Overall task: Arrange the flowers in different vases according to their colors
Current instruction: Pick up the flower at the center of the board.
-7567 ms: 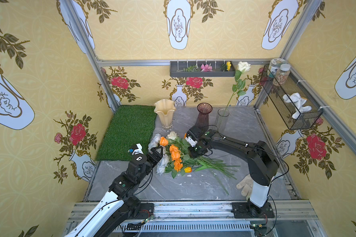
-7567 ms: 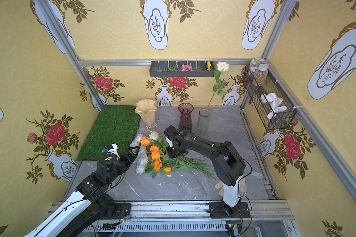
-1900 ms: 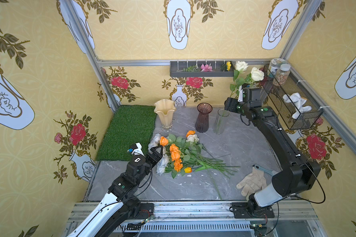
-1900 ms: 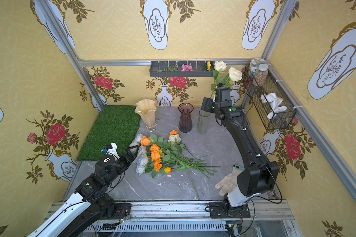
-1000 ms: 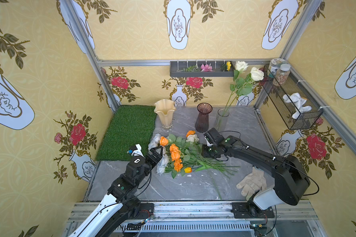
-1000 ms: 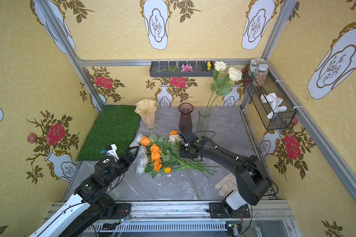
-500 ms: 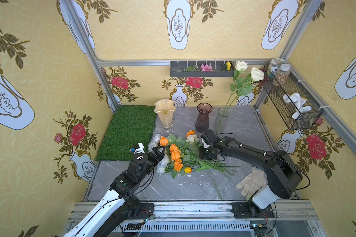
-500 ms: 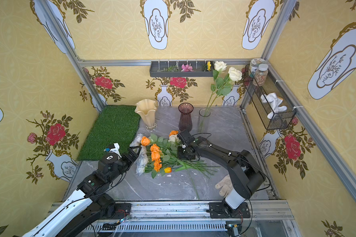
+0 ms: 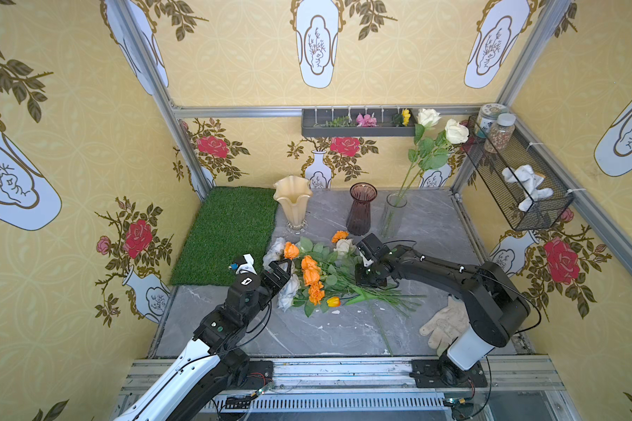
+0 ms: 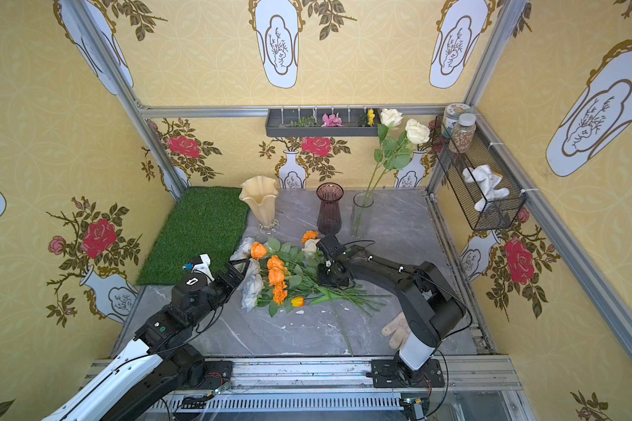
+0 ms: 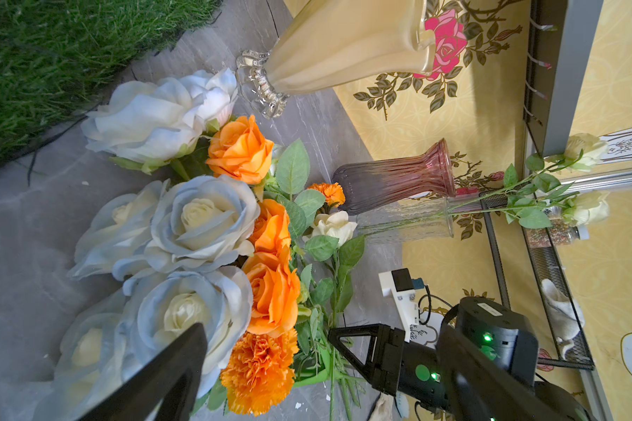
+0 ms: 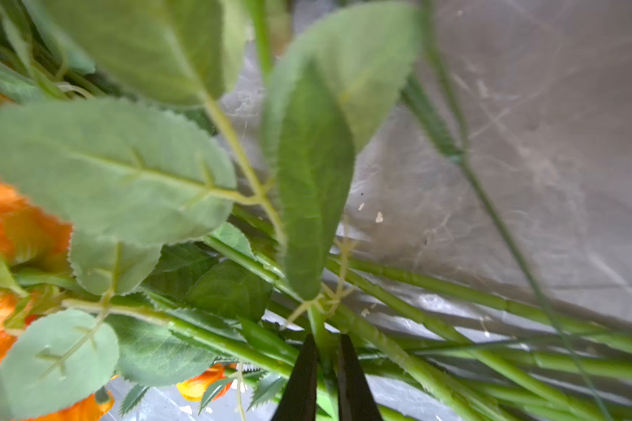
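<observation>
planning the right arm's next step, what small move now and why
Probably a small straight lift: the right gripper has its fingers pinched on one green stem lying among other stems and leaves, so easing up should free it.

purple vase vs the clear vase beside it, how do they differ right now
The purple vase is dark, ribbed and flared at the rim; the clear vase is a see-through straight cylinder. The purple vase is empty; the clear vase holds two cream roses. Both stand upright on the grey table.
</observation>
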`<state>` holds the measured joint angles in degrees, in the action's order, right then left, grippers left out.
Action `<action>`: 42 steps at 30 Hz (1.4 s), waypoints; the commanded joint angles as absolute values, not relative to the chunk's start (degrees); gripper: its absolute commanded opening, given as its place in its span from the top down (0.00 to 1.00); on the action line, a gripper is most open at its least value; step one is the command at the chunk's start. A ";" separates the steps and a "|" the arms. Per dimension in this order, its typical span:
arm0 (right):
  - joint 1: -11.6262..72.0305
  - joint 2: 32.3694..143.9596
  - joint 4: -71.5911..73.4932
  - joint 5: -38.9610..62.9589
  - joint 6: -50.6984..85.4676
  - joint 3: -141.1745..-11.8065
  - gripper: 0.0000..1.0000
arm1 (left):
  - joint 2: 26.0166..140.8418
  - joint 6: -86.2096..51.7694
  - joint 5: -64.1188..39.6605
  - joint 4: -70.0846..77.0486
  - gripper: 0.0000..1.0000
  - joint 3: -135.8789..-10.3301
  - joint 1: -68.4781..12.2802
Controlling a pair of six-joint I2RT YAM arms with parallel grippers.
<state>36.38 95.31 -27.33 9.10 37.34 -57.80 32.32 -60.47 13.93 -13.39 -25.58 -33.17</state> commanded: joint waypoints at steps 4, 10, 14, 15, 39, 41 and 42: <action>37.42 95.54 -27.23 7.83 36.12 -59.18 0.96 | 32.52 -60.18 14.33 -12.79 0.00 -25.38 -33.11; 41.04 95.96 -34.32 1.68 30.06 -66.41 1.00 | 33.09 -60.19 14.26 -12.63 0.00 -25.61 -33.11; 42.09 95.68 -39.98 0.04 26.83 -71.20 1.00 | 33.22 -60.12 14.33 -12.44 0.00 -25.58 -33.11; 42.09 94.88 -40.69 -0.07 26.16 -71.99 1.00 | 33.15 -60.11 14.32 -12.34 0.00 -25.50 -33.13; 18.42 72.53 -0.65 -7.64 14.95 -77.16 1.00 | 32.56 -59.25 14.94 -11.03 0.00 -24.96 -33.13; 17.39 73.18 4.54 -9.89 13.46 -76.62 1.00 | 33.16 -58.96 14.79 -10.90 0.00 -25.26 -33.13; 16.89 73.64 6.91 -10.45 12.55 -76.40 1.00 | 33.38 -58.81 14.80 -10.93 0.00 -25.40 -33.09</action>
<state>17.67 72.93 -5.80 -7.33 15.79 -76.82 32.95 -60.01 14.37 -13.06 -25.21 -33.17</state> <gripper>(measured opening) 0.069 0.999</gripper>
